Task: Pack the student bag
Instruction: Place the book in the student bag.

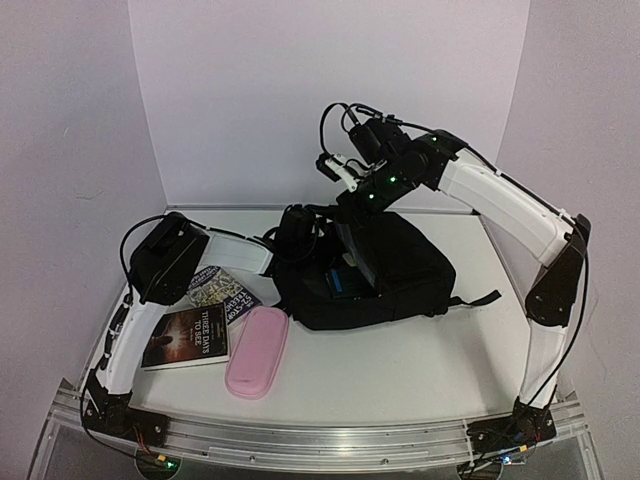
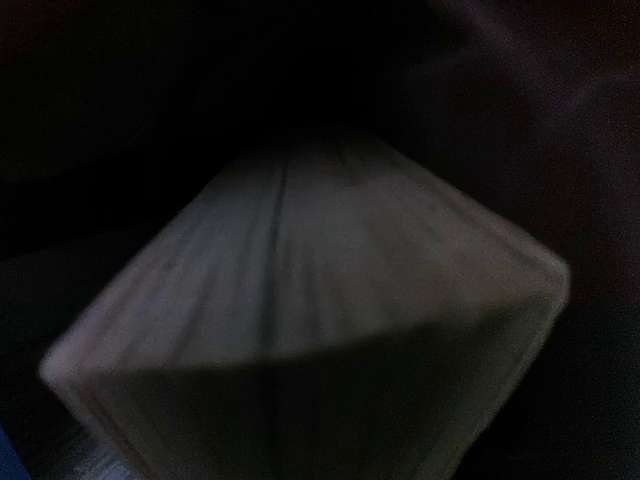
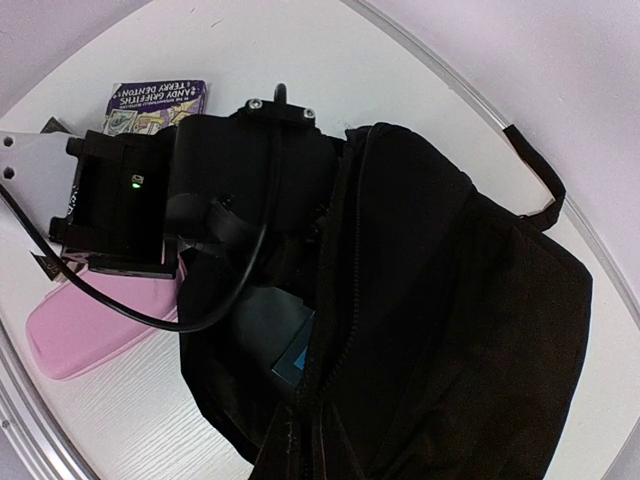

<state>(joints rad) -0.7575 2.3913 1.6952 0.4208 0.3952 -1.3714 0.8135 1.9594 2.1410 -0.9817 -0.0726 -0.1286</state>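
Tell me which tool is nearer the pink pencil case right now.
Left. The left tool is pushed into the student bag at its opening, just beyond the pink pencil case. The right tool hangs raised over the bag's far side, farther from the case.

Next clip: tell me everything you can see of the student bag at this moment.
The student bag is a large, soft black fabric backpack lying slumped in the middle of the white table. Its zip is undone and its mouth faces the left arm, which reaches inside. A blue-cornered item shows in the opening. One strap trails onto the table at the bag's right side. The right gripper, shut, appears to pinch the mouth's upper edge, lifting it.
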